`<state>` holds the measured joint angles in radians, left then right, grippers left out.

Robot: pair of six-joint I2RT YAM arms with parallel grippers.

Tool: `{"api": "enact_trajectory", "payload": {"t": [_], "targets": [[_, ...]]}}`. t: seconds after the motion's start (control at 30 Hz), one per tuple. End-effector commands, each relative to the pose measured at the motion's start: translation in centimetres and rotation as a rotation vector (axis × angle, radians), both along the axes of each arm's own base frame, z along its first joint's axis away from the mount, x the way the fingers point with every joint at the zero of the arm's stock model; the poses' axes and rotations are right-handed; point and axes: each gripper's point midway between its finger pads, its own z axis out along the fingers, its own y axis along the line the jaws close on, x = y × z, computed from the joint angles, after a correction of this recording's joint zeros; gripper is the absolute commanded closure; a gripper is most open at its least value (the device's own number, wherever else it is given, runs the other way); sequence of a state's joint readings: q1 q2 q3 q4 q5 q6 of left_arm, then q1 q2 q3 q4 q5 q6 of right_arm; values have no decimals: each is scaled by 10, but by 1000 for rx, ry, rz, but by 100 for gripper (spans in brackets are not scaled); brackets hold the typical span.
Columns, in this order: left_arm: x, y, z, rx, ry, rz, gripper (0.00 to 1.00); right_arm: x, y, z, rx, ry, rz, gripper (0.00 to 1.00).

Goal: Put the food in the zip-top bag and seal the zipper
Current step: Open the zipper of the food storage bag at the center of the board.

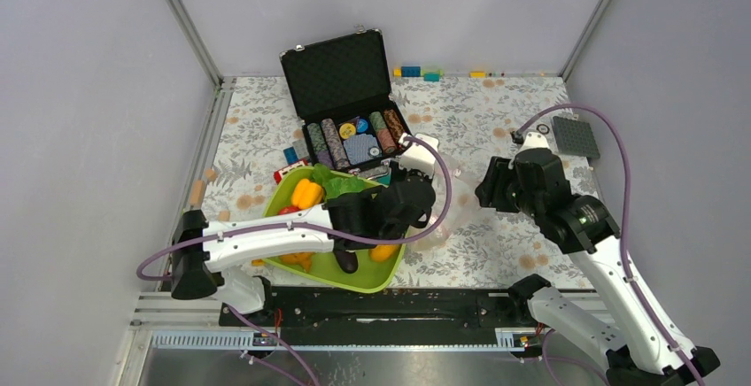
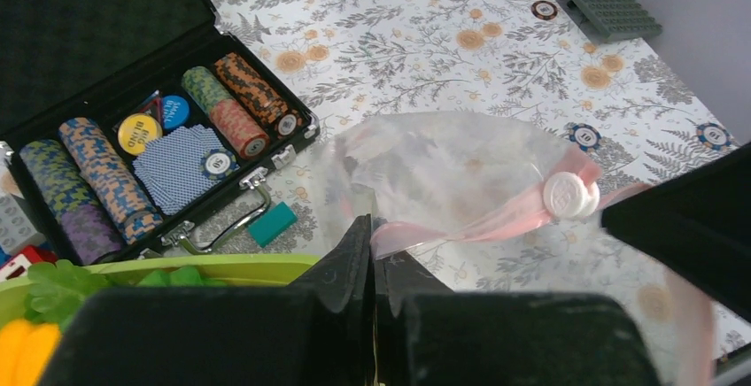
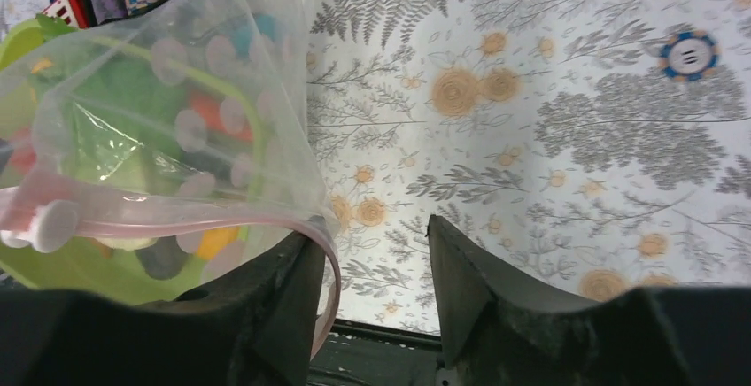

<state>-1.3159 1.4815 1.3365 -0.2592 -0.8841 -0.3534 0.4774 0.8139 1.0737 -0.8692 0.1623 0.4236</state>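
Between the two arms, just right of the lime-green tray (image 1: 383, 278), the mouth of the clear zip-top bag (image 2: 443, 160) is held up above the bench (image 2: 496, 58). The left claw (image 2: 375, 246) is clenched on the pinkish zipper (image 2: 496, 218), probably to keep the mouth raised for filling. The right claw (image 3: 372, 235) is seen with jaws apart, grasping nothing; the zipper is only draped against one finger. The food, including the yellow pepper (image 1: 306, 193), is shown in the tray by the top and left wrist views. The pinch is revealed only by the left wrist view, where the bag looks empty.
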Motion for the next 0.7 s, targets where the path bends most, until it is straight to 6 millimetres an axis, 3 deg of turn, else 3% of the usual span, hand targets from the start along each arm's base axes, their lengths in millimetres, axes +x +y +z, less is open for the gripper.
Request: {"api": "enact_trajectory", "payload": {"t": [0.0, 0.1, 0.17, 0.33, 0.43, 0.5, 0.57, 0.67], "targets": [[0, -6, 21, -154, 7, 1, 100, 8, 20, -11, 98, 29, 9, 45], [1, -9, 18, -159, 14, 10, 100, 4, 29, -17, 113, 57, 65, 50], [4, -7, 16, -155, 8, 34, 100, 0, 25, -20, 84, 46, 85, 63], [14, -3, 7, -110, -15, 78, 99, -7, -34, -18, -137, -22, -68, 100], [24, -9, 0, -138, 19, 62, 95, -6, -66, 1, -244, -71, -189, 100], [32, -14, -4, -178, 62, 27, 91, -4, -76, 13, -278, -92, -232, 100], [33, -24, -6, -208, 101, -48, 83, -1, -77, 22, -283, -108, -238, 100], [24, -42, -7, -239, 113, -195, 61, 3, -59, 24, -229, -111, -161, 100]]}}
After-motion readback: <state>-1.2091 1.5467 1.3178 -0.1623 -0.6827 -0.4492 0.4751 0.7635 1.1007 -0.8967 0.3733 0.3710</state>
